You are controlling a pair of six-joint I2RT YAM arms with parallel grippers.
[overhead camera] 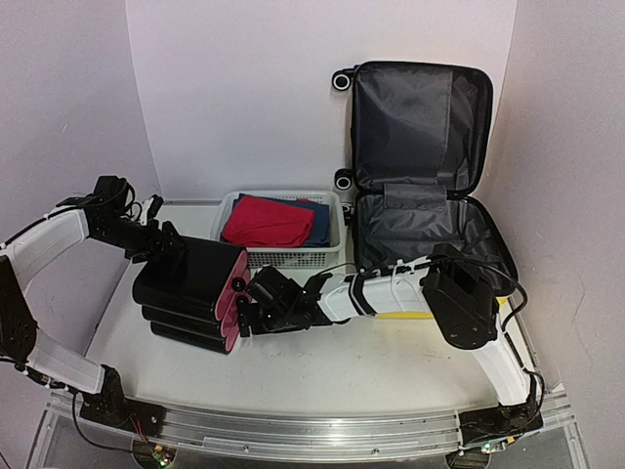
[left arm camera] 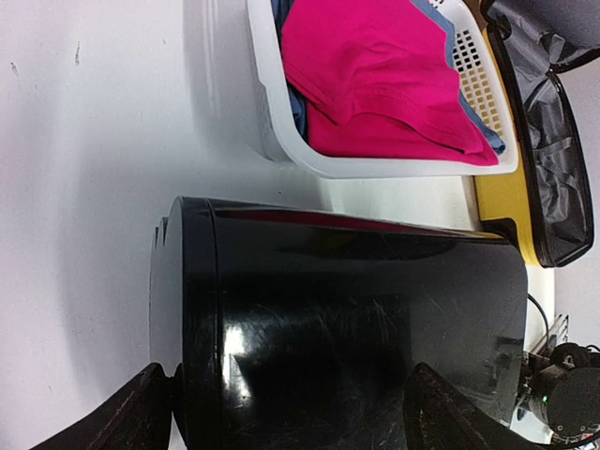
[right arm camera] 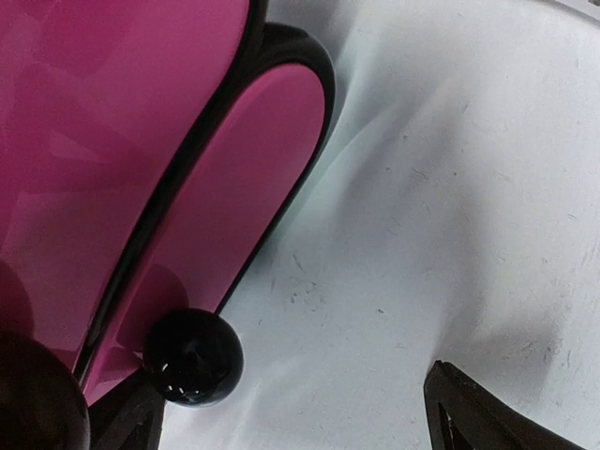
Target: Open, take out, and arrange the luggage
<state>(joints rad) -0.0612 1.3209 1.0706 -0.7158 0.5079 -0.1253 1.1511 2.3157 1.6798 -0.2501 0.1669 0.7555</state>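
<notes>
Luggage occupies the far right of the bench in the top view, opened, lid raised against the far wall, base shell flat and lining upward. Its long axis runs left-right, wheels pointing left. A black case lies left of centre, near side of the basket. The left fingers meet its far-left end and the right fingers its pink end. The step appears to be arranging this removed case. Keep it on the bench and stay off the basket rim. In the left wrist view the left fingers are spread, one at each side of the case. Whether they press on it cannot be told. The luggage's yellow shell shows beyond the basket. In the right wrist view the right fingers are released, bare bench between them and the pink end just beside one finger.
</notes>
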